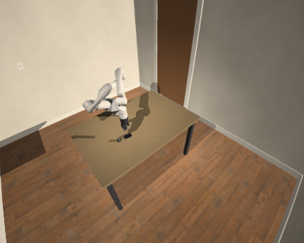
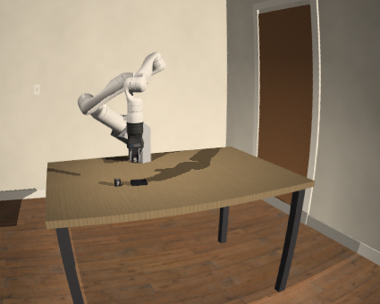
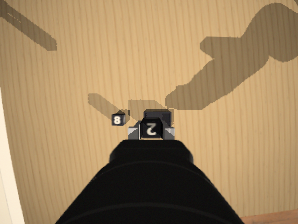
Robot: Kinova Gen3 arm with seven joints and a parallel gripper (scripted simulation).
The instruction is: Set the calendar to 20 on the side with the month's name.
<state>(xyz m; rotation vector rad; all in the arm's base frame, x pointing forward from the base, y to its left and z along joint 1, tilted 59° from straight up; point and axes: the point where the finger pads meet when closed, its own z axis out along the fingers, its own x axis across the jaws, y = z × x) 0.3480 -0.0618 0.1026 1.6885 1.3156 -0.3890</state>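
Wood-grain surface [image 2: 238, 183], fine parallel lines, on dark square legs. White smooth-jointed arm [image 2: 134, 105], black gripper [image 3: 150, 131] pointing down above the surface.

Count: two cubes, one tray. Both cubes are small, black, with white digits. One cube [image 3: 150, 128] is clamped between the gripper's pale fingertips, its face showing a 2 (reads upside down in the wrist view); it hangs in the air, off the surface. The other cube [image 3: 118, 119] [image 2: 117, 181] sits on the surface showing an 8, beside the tray but apart from it.

The tray [image 2: 139, 181] is a flat, low, dark rectangle lying on the surface just right of the loose cube in the exterior view, below and in front of the gripper. Month name too small to read.

Arm's shadow falls across the far side of the surface.
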